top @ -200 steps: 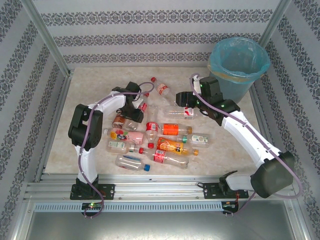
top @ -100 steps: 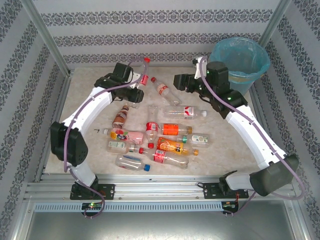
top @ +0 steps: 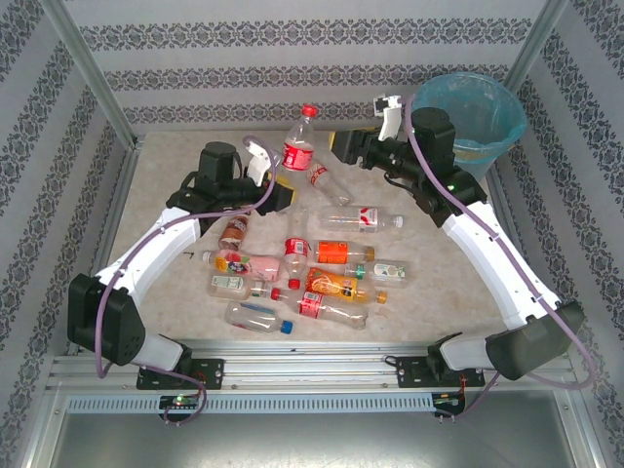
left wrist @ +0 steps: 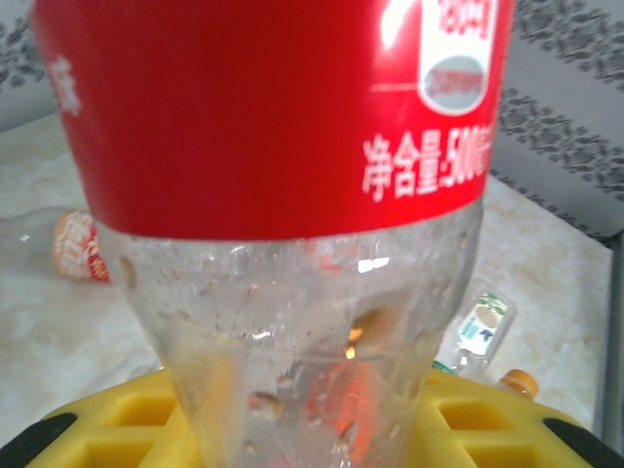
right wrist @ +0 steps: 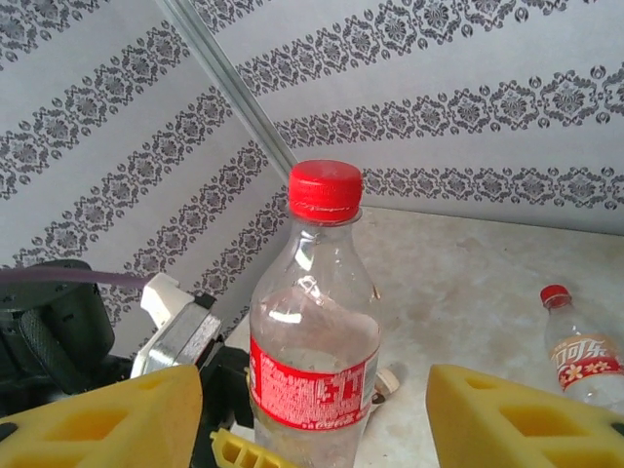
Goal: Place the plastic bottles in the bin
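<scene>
Aloft, left arm [top: 156,239] outstretched, bottle [top: 297,151] upright

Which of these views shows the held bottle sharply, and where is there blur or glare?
Right wrist: held bottle crisp, yellow right fingers softer. Left wrist: bottle too close, label text slightly soft, small glints. Top external: even light, sharp.

Grey-and-white damask-striped walls [top: 312,58], slanting aluminium posts [top: 90,73], beige marbled tabletop [top: 161,171], soft even light.

Red-label bottle [left wrist: 283,146], neck beyond upper edge
</scene>
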